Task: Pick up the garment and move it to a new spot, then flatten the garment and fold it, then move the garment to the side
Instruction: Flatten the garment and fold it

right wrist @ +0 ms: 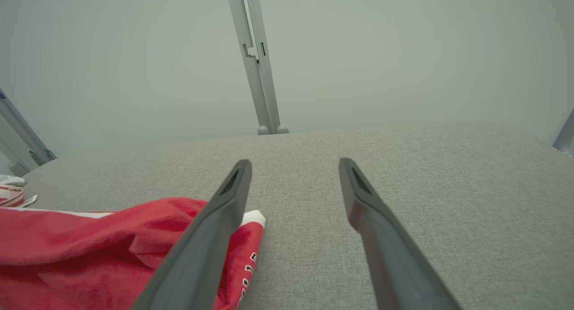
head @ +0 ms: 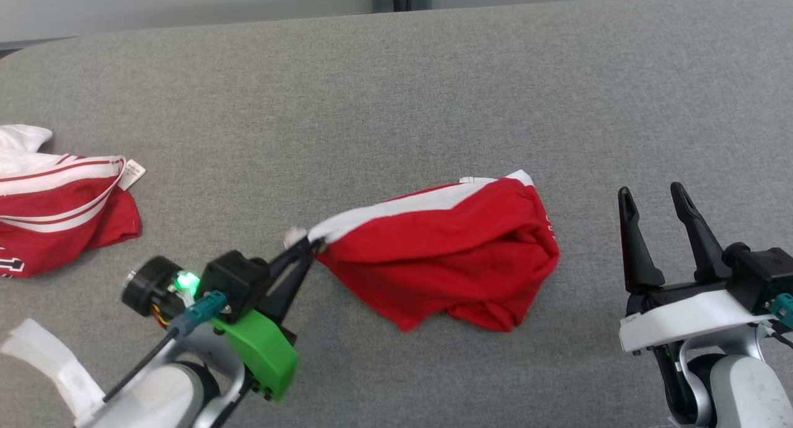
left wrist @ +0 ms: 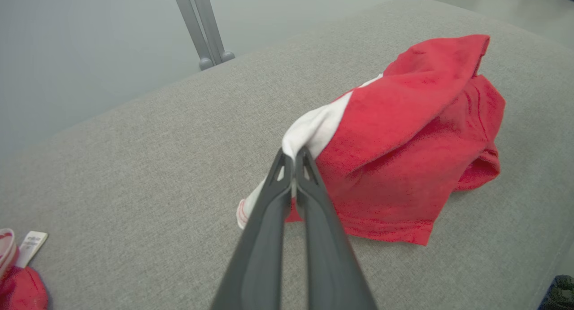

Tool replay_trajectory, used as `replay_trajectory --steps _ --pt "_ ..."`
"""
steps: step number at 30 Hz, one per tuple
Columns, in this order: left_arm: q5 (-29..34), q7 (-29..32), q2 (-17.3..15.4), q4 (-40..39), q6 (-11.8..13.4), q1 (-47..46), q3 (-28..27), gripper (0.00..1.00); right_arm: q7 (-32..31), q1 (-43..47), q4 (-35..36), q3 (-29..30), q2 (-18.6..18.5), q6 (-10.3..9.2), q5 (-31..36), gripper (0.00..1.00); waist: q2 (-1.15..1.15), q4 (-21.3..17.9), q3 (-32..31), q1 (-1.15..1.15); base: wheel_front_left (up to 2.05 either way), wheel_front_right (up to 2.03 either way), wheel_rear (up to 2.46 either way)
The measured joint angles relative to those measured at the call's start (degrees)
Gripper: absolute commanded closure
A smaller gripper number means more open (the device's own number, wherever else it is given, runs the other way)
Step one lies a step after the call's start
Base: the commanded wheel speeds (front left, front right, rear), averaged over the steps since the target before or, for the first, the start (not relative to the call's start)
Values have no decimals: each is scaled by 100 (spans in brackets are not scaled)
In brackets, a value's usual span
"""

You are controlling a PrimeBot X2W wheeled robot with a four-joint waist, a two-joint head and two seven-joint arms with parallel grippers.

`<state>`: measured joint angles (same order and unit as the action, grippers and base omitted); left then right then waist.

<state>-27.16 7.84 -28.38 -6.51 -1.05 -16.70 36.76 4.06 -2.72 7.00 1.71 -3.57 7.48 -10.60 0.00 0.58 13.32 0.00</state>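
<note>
One thin white edge was all my left pincer pinched on the garment at mid-frame; lifting could have slipped it free, I judged. My right pincer stood spread, lower right.

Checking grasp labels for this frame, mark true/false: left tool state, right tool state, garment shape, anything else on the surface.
1. The left tool is shut on the white-trimmed corner of the red garment. True.
2. The right tool grips the same garment. False: its fingers are spread open, it holds nothing, and it sits to the garment's right.
3. The red garment lies flat and spread out. False: it is a bunched, creased heap on the grey surface.
4. A second garment, red and white, lies at the far left of the head view. True.
</note>
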Motion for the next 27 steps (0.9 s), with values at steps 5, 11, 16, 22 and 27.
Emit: replay_trajectory --steps 5,11,16,22,27 --pt "559 349 -459 -535 241 -471 -204 100 9 -2 -87 2 37 0 4 0 0 -27 -55 0 0 0 0" --pt "229 854 -163 -88 226 -281 148 100 34 -3 -148 -56 62 0 -26 0 0 -170 -70 0 0 0 0" --pt "-122 531 319 654 174 -24 252 70 41 -2 -152 -42 69 0 -33 0 0 -240 7 0 0 0 0" --pt "-130 -700 822 1047 378 -64 -93 0 41 -3 -103 -42 78 0 -15 0 0 -160 64 0 0 0 0" --pt "-147 -1664 1022 1121 771 -55 -601 0 40 -63 -14 -85 79 0 55 0 0 -114 2 0 0 0 0"
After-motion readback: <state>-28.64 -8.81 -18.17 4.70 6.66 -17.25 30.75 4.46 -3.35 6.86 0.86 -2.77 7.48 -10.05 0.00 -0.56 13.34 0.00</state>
